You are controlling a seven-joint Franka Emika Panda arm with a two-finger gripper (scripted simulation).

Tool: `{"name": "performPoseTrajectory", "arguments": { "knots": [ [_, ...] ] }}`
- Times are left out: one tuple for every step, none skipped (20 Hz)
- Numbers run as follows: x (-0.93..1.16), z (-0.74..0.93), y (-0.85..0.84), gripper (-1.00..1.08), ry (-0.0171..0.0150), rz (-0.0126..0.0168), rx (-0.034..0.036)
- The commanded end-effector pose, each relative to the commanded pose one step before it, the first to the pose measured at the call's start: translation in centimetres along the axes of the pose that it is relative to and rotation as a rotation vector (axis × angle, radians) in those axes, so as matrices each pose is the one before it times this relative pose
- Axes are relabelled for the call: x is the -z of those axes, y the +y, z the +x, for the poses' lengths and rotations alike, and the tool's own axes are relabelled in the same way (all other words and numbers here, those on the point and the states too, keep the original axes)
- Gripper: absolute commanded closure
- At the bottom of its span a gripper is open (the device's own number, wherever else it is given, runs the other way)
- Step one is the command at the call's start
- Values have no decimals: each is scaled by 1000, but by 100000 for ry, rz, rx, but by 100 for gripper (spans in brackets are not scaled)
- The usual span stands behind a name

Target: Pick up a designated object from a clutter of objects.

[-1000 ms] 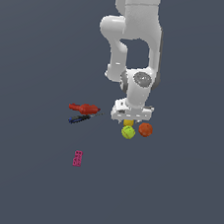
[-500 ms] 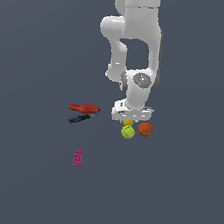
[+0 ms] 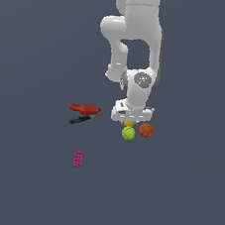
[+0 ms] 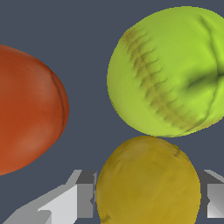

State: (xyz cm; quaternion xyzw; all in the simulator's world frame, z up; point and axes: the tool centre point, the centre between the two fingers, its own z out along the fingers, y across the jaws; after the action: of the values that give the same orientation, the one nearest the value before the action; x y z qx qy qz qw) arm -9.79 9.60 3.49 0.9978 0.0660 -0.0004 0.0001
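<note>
Pincer (image 3: 130,120) is seen low over the ball cluster, down at desk (image 3: 183,203) level. In the wrist view the yellow ball (image 4: 148,181) sits between the two fingers (image 4: 65,203), one finger on each side. Whether the pads are actually pressed on it cannot be told from either view: no clear gap is visible, no clear contact either. So: pincer straddling the yellow ball, closure not confirmed.

Target location: directly under the pincer, mostly hidden by it in the exterior view, only a sliver shown (image 3: 128,123). Green ball (image 3: 128,133) lies just beside it, touching or nearly so in the wrist view (image 4: 168,70). Orange ball (image 3: 146,130) is near, on the exterior view's right, with a visible gap to the yellow one in the wrist view (image 4: 28,109).

Rest of the clutter is well apart: red tool (image 3: 85,109) and dark tool (image 3: 80,119) to the exterior view's left, magenta block (image 3: 78,158) further toward the camera. No interference expected from those.

Risks as judged:
- Ball squirted out on closure if the fingers are not centred on its widest part; a round surface gives a point contact only.
- Green ball nudged by the yellow one or by a finger, since hardly any clearance is seen; it could roll off.
- Slip on lift if the grip sits above the ball's middle.
- Wrong-object risk is judged low; only the yellow ball is bracketed.
</note>
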Motion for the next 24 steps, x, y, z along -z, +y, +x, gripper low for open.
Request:
{"name": "performPoseTrajectory", "arguments": {
  "knots": [
    [629,308,331,108,170,-3,-58],
    [328,141,175,108,0,0,0],
    [371,159,197,108,0,0,0],
    [414,178,220,108,0,0,0],
    [457,196,241,108,0,0,0],
    [499,214,263,108,0,0,0],
    [535,233,276,108,-17,41,21],
    [584,251,305,108,0,0,0],
    [624,270,322,108,-7,46,15],
    [670,288,347,108,0,0,0],
    [712,307,367,108,-3,47,11],
    [756,326,390,108,0,0,0],
    [799,345,411,108,-1,67,15],
    [838,362,431,108,0,0,0],
    [854,369,439,108,1,48,10],
    [856,371,440,108,0,0,0],
    [859,373,443,108,2,48,10],
    [861,375,444,108,0,0,0],
    [864,378,449,108,2,48,9],
    [867,380,448,108,0,0,0],
    [871,383,451,108,0,0,0],
    [874,386,454,108,0,0,0],
    [877,389,456,108,0,0,0],
    [880,393,459,108,0,0,0]
  ]
}}
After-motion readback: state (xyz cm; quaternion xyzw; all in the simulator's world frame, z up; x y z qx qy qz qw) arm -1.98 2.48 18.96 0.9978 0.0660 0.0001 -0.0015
